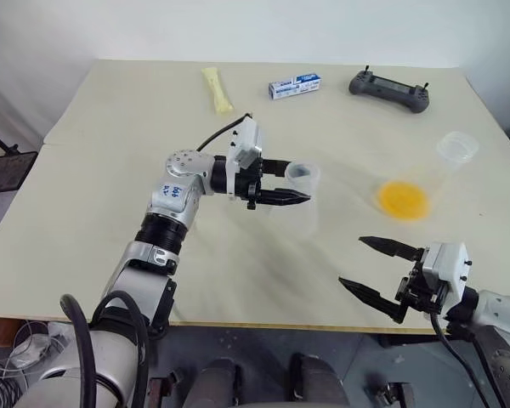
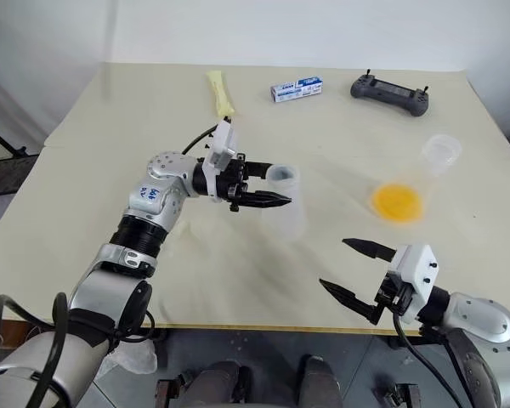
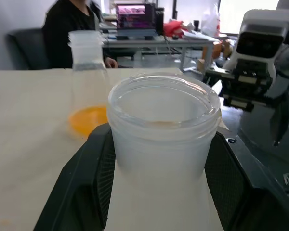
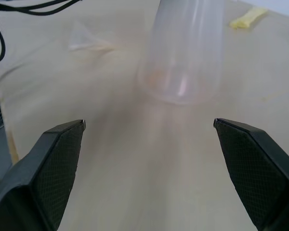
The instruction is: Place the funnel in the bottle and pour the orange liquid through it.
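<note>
L gripper (image 1: 291, 182) sits mid-table, pointing level toward the robot's right, its black fingers (image 3: 94, 178) pinching the neck of the bottle (image 1: 299, 200) from both sides; left wrist view shows both pads pressed against the frosted neck just under the open rim, bottle held upright. R gripper (image 1: 381, 270) hangs at the near table edge on the right, fingers spread wide w/ nothing between them, aimed forward-left toward the bottle; well apart from it. The orange liquid (image 1: 403, 199) lies as a bright patch in the bottom of the larger clear flask (image 1: 438, 174), which stands on the right side of the table, between the bottle and the right edge, apart from both grippers. The funnel (image 4: 84, 40) is faint, lying on the table surface near the bottle's base, seen in the right wrist view; can't tell its exact pose. Far side of table: yellowish packet (image 1: 217, 88), small blue-white box (image 1: 294, 86), dark grey controller (image 1: 389, 89), in a row left to right, all well away from the flasks. A person in dark clothes (image 3: 67, 33) sits beyond the table in the left wrist view.
</note>
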Tool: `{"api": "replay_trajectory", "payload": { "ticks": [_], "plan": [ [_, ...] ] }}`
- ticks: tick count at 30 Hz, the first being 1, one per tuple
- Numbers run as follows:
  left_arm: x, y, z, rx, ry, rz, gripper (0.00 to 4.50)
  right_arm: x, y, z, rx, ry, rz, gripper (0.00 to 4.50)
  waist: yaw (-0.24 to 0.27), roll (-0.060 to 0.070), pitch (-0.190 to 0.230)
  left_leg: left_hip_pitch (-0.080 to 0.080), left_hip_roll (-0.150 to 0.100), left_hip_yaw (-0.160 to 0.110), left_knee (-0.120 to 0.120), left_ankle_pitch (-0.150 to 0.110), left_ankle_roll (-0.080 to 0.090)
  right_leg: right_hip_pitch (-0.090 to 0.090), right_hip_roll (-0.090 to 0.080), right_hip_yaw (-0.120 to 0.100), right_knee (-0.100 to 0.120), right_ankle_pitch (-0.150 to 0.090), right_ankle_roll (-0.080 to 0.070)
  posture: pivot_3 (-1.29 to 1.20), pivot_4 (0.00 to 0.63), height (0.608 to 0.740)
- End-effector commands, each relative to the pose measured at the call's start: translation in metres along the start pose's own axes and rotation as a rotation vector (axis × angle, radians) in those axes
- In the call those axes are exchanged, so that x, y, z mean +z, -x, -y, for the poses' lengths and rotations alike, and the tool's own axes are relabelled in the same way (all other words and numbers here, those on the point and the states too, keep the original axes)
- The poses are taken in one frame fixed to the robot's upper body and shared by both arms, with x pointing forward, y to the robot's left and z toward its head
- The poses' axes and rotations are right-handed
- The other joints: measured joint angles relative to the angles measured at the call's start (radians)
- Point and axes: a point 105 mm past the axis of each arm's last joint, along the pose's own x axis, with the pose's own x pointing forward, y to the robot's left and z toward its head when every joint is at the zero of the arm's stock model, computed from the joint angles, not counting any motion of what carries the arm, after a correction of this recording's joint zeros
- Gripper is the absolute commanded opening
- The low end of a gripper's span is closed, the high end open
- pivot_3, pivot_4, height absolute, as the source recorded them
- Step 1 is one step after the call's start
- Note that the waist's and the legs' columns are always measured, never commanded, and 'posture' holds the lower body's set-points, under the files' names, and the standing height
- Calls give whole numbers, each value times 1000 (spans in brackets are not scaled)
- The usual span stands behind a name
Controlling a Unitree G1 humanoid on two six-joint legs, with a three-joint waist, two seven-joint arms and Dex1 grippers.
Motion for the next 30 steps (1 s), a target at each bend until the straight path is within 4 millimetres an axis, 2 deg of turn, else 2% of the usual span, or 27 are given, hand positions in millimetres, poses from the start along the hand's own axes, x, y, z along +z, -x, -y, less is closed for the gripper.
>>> {"api": "replay_trajectory", "payload": {
  "ticks": [1,7,12,17,19,24,30],
  "plan": [
    [1,-3,4,-17,-45,-15,2288,15,4,0,-4,66,35,4500,0,0,0,0,0,0,0,0,0,0,0,0,0,0,0,0,150,740],
    [-4,-13,2,4,-10,-1,2288,14,4,0,-40,73,45,4500,6,0,0,0,-1,-1,1,0,0,0,-1,0,0,0,0,0,150,740],
    [-8,-12,-4,53,11,4,2288,14,5,-1,-62,77,43,4500,8,0,0,0,-1,0,1,0,1,0,-1,0,0,0,0,0,150,740],
    [-22,-10,-3,68,23,-23,2288,13,8,-1,-91,81,39,4500,10,0,0,0,-1,0,1,0,1,0,-1,0,0,0,0,0,150,740],
    [-22,-11,-3,69,26,-24,3012,13,9,0,-97,83,38,4500,11,0,0,0,-1,0,1,0,1,0,-1,0,0,0,0,0,150,740],
    [-24,-12,-3,78,35,-31,4481,13,10,2,-106,89,32,4500,17,0,0,0,-1,0,1,0,1,0,-1,1,0,0,0,0,150,740],
    [-23,-10,-3,97,40,-30,4481,15,12,8,-109,102,25,4500,20,0,0,0,-1,0,1,0,1,0,-1,1,0,0,0,0,150,740]
  ]
}}
